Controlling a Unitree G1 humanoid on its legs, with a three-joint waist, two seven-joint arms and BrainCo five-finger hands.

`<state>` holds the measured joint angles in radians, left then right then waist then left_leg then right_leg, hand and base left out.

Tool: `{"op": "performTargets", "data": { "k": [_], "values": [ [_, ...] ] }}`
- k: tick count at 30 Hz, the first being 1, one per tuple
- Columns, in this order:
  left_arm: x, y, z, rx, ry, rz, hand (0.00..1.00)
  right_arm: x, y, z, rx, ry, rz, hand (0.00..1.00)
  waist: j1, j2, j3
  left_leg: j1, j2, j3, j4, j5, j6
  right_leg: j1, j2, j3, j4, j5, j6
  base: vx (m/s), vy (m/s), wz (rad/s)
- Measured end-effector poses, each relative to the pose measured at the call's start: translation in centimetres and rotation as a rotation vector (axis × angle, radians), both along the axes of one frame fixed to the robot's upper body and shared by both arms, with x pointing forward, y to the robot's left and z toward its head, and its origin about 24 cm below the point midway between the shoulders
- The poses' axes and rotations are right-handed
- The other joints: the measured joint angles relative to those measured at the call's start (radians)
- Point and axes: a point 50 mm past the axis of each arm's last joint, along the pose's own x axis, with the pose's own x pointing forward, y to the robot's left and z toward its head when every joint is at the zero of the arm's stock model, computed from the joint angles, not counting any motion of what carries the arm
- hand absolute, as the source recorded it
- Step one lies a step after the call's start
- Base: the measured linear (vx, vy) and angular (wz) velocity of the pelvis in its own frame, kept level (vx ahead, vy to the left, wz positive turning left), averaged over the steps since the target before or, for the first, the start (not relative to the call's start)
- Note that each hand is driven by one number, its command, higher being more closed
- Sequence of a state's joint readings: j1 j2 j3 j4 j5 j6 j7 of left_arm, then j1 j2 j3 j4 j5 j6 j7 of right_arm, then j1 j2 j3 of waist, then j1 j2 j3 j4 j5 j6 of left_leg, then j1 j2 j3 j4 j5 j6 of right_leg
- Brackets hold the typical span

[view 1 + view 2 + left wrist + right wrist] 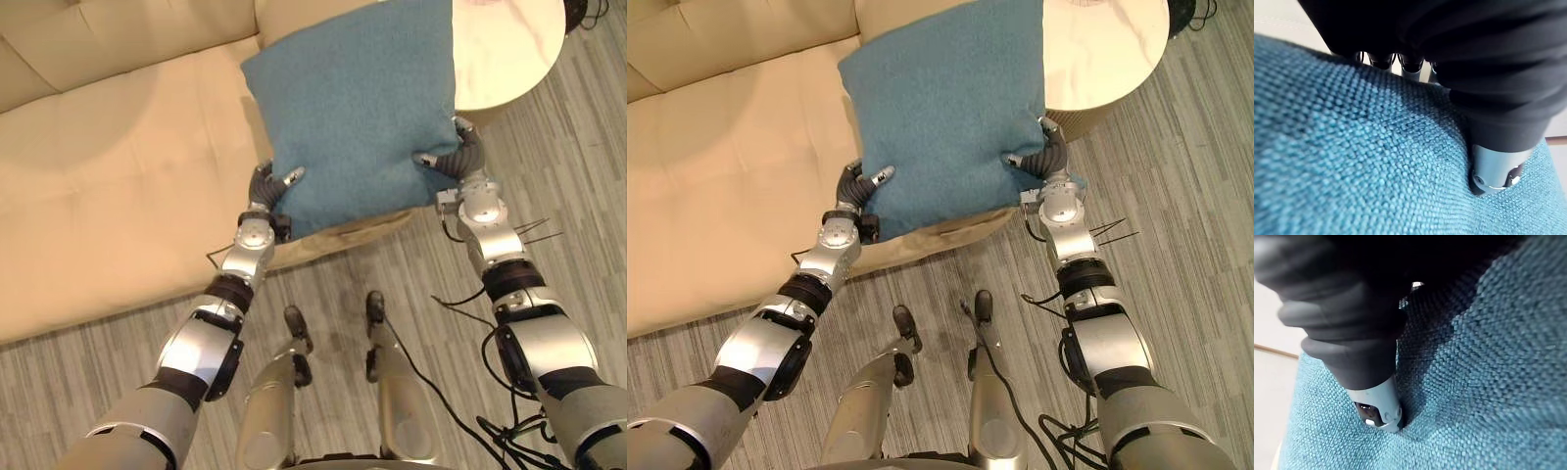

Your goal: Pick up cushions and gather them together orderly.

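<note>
The robot's hands grip 1 teal woven cushion (353, 108) by its near edge, 1 hand at each lower corner. The cushion is over the right end of the beige sofa (118, 166); whether its underside rests on the seat or hangs clear of it cannot be told. Its far edge is cut off at the top of both eye views, so its full outline is not seen.

The left hand (266, 188) is clamped on the cushion's near left corner. Its thumb (1493, 166) presses a dent into the cloth on top, and the left wrist view shows the tips of its fingers (1411, 63) just past the cushion's edge, the rest of them hidden by the cloth and the dark ribbed cover.

The right hand (462, 157) pinches the near right corner in the same way. Its thumb (1376, 406) is sunk into the weave on top, while its fingers lie behind the cushion and are hidden.

The cushion covers the sofa's front right corner and the near left part of 1 round pale-topped side table (505, 49) that stands just beside that end of the sofa. The sofa is cut off at the left and top. Grey wood-grain floor (588, 196) lies in front of both. Beyond the side table, 1 dark thing (586, 10) is clipped by the upper corner and too little of it shows to name.
</note>
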<state>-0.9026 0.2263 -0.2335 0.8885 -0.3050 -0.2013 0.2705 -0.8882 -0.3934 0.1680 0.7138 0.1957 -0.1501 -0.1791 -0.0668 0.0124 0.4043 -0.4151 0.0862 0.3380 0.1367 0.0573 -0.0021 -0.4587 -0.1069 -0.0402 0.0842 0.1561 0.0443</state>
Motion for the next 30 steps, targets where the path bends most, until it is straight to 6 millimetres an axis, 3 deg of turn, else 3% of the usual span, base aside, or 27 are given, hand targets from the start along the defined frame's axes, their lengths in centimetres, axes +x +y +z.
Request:
{"op": "performTargets", "data": {
  "k": [3, 6, 8, 10, 13, 16, 19, 23, 26, 27, 29, 30],
  "values": [
    [-0.7, -0.2, 0.9, -0.019, -0.068, -0.015, 1.0, -1.3, 0.4, -0.5, 0.006, -0.038, 0.038, 1.0, 0.003, 0.0, 0.0, 0.035, 0.004, -0.001, -0.036, 0.019, -0.011, 0.02, 0.007, -0.003, -0.002, -0.001, -0.003, 0.05, -0.058, -0.03],
    [-2.6, -0.6, -0.4, -0.04, -0.092, -0.056, 1.0, -3.3, 0.3, -3.1, 0.015, -0.018, 0.061, 1.0, 0.003, 0.0, -0.001, 0.098, 0.003, -0.009, -0.068, 0.021, -0.013, 0.084, 0.015, -0.003, -0.024, -0.007, -0.004, 0.1, -0.03, 0.06],
    [-4.6, -0.9, -2.3, -0.058, -0.082, -0.089, 1.0, -5.6, 0.1, -5.3, 0.04, 0.004, 0.072, 1.0, -0.003, 0.001, -0.003, 0.136, -0.001, -0.025, -0.084, 0.02, -0.014, 0.13, 0.019, -0.009, -0.037, -0.022, 0.0, 0.11, -0.02, 0.19],
    [-5.9, -0.7, -3.6, -0.072, -0.063, -0.09, 1.0, -6.9, 0.4, -6.5, 0.059, 0.012, 0.087, 1.0, -0.003, 0.002, -0.004, 0.158, -0.002, -0.03, -0.093, 0.02, -0.014, 0.151, 0.019, -0.013, -0.037, -0.03, 0.002, 0.08, -0.012, 0.11],
    [-9.5, 0.1, -7.3, -0.091, 0.017, -0.071, 1.0, -10.0, 1.7, -8.3, 0.131, 0.023, 0.128, 1.0, -0.001, 0.005, -0.009, 0.217, -0.011, -0.039, -0.109, 0.02, -0.014, 0.214, 0.019, -0.023, -0.046, -0.042, 0.004, 0.07, 0.015, 0.09],
    [-13.1, 0.4, -10.4, -0.126, 0.112, -0.046, 1.0, -12.8, 2.3, -10.0, 0.172, 0.058, 0.148, 1.0, 0.008, 0.019, -0.088, 0.246, -0.017, -0.05, -0.139, 0.02, -0.014, 0.241, 0.016, -0.036, -0.055, -0.054, 0.012, 0.07, 0.02, 0.12],
    [-16.2, 0.3, -11.9, -0.16, 0.161, -0.03, 1.0, -14.8, 2.6, -11.7, 0.218, 0.109, 0.147, 1.0, 0.029, 0.025, -0.158, 0.303, -0.02, -0.054, -0.174, 0.02, -0.014, 0.284, 0.01, -0.043, -0.054, -0.071, 0.019, 0.07, 0.023, 0.07],
    [-18.4, 0.5, -11.8, -0.186, 0.151, -0.03, 1.0, -16.1, 3.3, -11.4, 0.265, 0.085, 0.176, 1.0, 0.032, 0.024, -0.216, 0.333, -0.035, -0.046, -0.192, 0.02, -0.014, 0.3, -0.002, -0.037, -0.05, -0.073, 0.022, 0.02, 0.053, -0.02],
    [-18.6, 0.6, -11.5, -0.192, 0.134, -0.026, 1.0, -16.2, 3.6, -11.2, 0.27, 0.062, 0.195, 1.0, 0.04, 0.019, -0.222, 0.348, -0.04, -0.035, -0.185, 0.02, -0.014, 0.295, -0.01, -0.024, -0.012, -0.082, 0.031, -0.02, 0.048, -0.08],
    [-18.6, 0.6, -11.5, -0.192, 0.133, -0.026, 1.0, -16.2, 3.6, -11.2, 0.268, 0.06, 0.195, 1.0, 0.038, 0.019, -0.222, 0.344, -0.043, -0.039, -0.164, 0.02, -0.013, 0.28, -0.019, -0.022, 0.04, -0.108, 0.031, -0.08, 0.023, 0.17],
    [-18.6, 0.6, -11.5, -0.191, 0.132, -0.026, 1.0, -16.2, 3.6, -11.3, 0.264, 0.063, 0.194, 1.0, 0.038, 0.019, -0.222, 0.325, -0.045, -0.048, -0.125, 0.011, 0.006, 0.253, -0.032, -0.001, 0.136, -0.146, 0.068, -0.09, -0.004, 0.35],
    [-18.5, 0.7, -11.4, -0.186, 0.127, -0.026, 1.0, -16.2, 3.6, -11.3, 0.262, 0.065, 0.193, 1.0, 0.035, 0.018, -0.222, 0.305, -0.038, -0.072, -0.099, 0.001, 0.026, 0.219, -0.038, 0.041, 0.29, -0.232, 0.05, -0.05, -0.037, 0.8]
  ]
}}
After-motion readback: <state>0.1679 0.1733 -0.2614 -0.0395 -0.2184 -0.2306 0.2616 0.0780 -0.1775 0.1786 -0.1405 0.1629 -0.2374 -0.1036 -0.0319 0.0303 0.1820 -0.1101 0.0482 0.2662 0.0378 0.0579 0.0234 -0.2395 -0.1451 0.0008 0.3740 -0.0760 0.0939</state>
